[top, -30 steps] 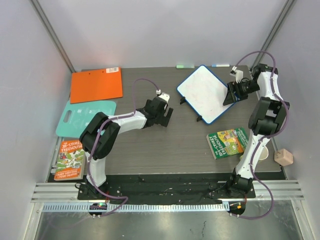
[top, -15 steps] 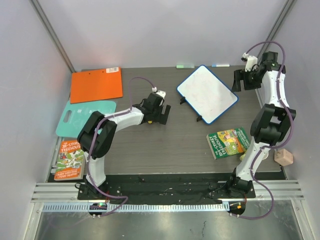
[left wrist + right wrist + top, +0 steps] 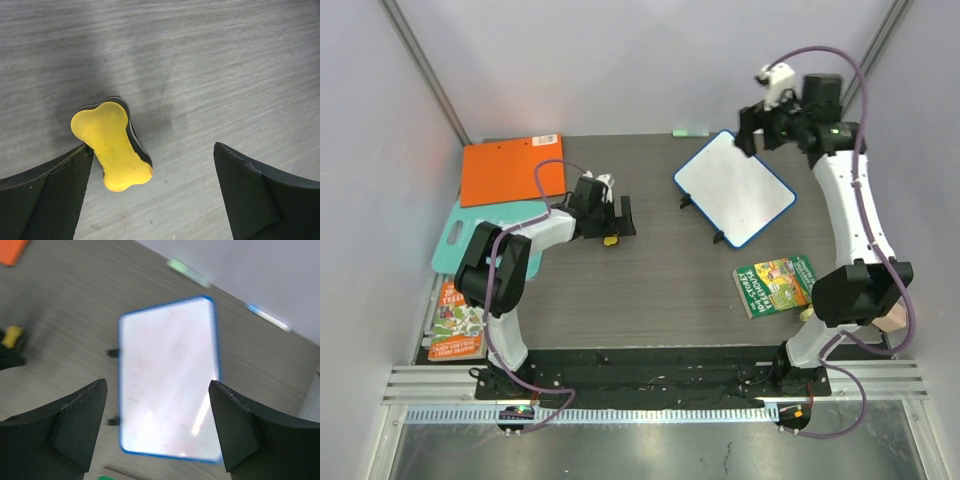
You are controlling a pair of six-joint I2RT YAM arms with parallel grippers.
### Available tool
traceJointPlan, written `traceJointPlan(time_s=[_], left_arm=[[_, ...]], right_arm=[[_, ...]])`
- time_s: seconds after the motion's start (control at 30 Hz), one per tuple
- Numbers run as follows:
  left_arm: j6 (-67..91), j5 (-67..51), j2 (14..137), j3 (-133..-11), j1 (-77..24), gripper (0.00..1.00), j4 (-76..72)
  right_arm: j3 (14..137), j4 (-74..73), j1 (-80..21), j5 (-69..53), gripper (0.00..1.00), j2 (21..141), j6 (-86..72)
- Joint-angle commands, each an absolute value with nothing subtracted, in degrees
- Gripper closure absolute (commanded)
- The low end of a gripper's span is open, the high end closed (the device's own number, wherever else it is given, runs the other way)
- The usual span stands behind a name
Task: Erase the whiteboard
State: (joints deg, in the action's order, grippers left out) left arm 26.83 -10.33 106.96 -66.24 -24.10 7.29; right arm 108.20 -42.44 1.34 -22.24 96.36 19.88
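The whiteboard [image 3: 734, 188] lies at the back right of the table, blue-framed, with only faint marks on its white face [image 3: 170, 380]. My right gripper [image 3: 748, 135] hangs open high above the board's far edge, holding nothing [image 3: 157, 385]. A yellow bone-shaped eraser [image 3: 111, 145] with a black underside lies on the table left of centre [image 3: 610, 240]. My left gripper [image 3: 617, 225] is low over it and wide open [image 3: 154, 150]. The eraser sits beside the left finger [image 3: 55, 200], with a wide gap to the other finger.
An orange clipboard [image 3: 513, 168] and a teal board [image 3: 490, 232] lie at the back left, with a book [image 3: 455, 315] in front of them. A green book [image 3: 776, 284] lies near the whiteboard's near corner. A green marker [image 3: 690, 131] rests at the back edge.
My left arm has moved left, and the yellow eraser now shows on the table beside its fingers. My right arm has risen off the whiteboard's right edge and moved toward the back of the table, its jaws wider.
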Motion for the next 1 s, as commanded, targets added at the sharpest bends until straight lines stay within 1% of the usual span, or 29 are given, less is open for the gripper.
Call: traceJointPlan(time_s=[0.0, 0.07, 0.1, 0.17, 0.23, 0.27, 0.33, 0.37, 0.4, 0.47, 0.53, 0.63, 0.67, 0.73, 0.77, 0.87, 0.97], left_arm=[[26.9, -6.9, 101.6, -66.2, -24.6, 0.00, 9.0], [27.3, -7.9, 101.2, -67.2, -24.3, 0.00, 9.1], [28.0, -8.6, 101.2, -69.0, -24.3, 0.00, 9.7], [29.3, -10.2, 102.1, -70.8, -23.8, 0.00, 10.3], [32.1, -11.8, 102.7, -73.6, -23.5, 0.00, 9.8], [33.8, -13.9, 103.6, -74.3, -22.8, 0.00, 9.6], [39.8, -17.3, 104.7, -75.6, -22.2, 0.00, 7.0], [42.4, -21.9, 105.8, -75.5, -21.7, 0.00, 5.1], [45.2, -24.4, 106.4, -75.4, -21.6, 0.00, 0.7], [51.9, -27.4, 107.6, -75.7, -21.7, 0.00, -1.8], [53.3, -26.6, 108.3, -76.5, -22.8, 0.00, -1.8], [54.3, -25.7, 108.8, -77.3, -24.2, 0.00, -0.2], [56.9, -26.1, 108.9, -77.1, -24.3, 0.00, -0.3], [60.3, -27.2, 108.4, -75.3, -24.3, 0.00, -3.2], [63.6, -27.4, 108.1, -73.2, -24.3, 0.00, -7.8], [67.9, -30.2, 108.0, -71.2, -24.3, 0.00, -13.0], [72.2, -32.4, 108.3, -69.4, -24.3, 0.00, -16.5]], right_arm=[[108.0, -41.6, -8.6, -30.2, 0.13, 98.1, 19.1], [107.6, -42.1, -10.7, -34.2, 0.15, 99.7, 18.9], [106.8, -42.4, -13.3, -35.0, 0.16, 100.2, 19.5], [105.7, -42.8, -16.0, -36.0, 0.21, 101.1, 20.6], [103.8, -42.7, -19.4, -36.7, 0.39, 101.3, 21.4], [103.2, -42.5, -20.2, -37.1, 0.58, 101.3, 21.5], [100.7, -41.5, -22.4, -37.6, 0.77, 101.1, 21.4], [99.1, -40.5, -22.9, -37.6, 0.92, 101.0, 21.4], [98.2, -40.1, -23.6, -37.5, 0.99, 100.6, 21.3], [96.5, -38.2, -25.5, -37.1, 0.99, 100.0, 21.1], [94.1, -36.5, -26.9, -36.7, 0.99, 99.4, 19.7], [90.4, -30.5, -27.9, -36.6, 0.99, 98.5, 15.3], [89.7, -27.6, -27.9, -36.2, 0.99, 98.4, 14.3], [86.9, -24.5, -28.7, -33.8, 0.99, 97.7, 13.1], [84.7, -21.0, -29.4, -33.0, 0.99, 97.4, 11.4], [82.4, -15.6, -30.7, -30.3, 0.99, 96.6, 9.2], [82.4, -14.2, -31.2, -26.9, 0.99, 97.6, 8.5]])
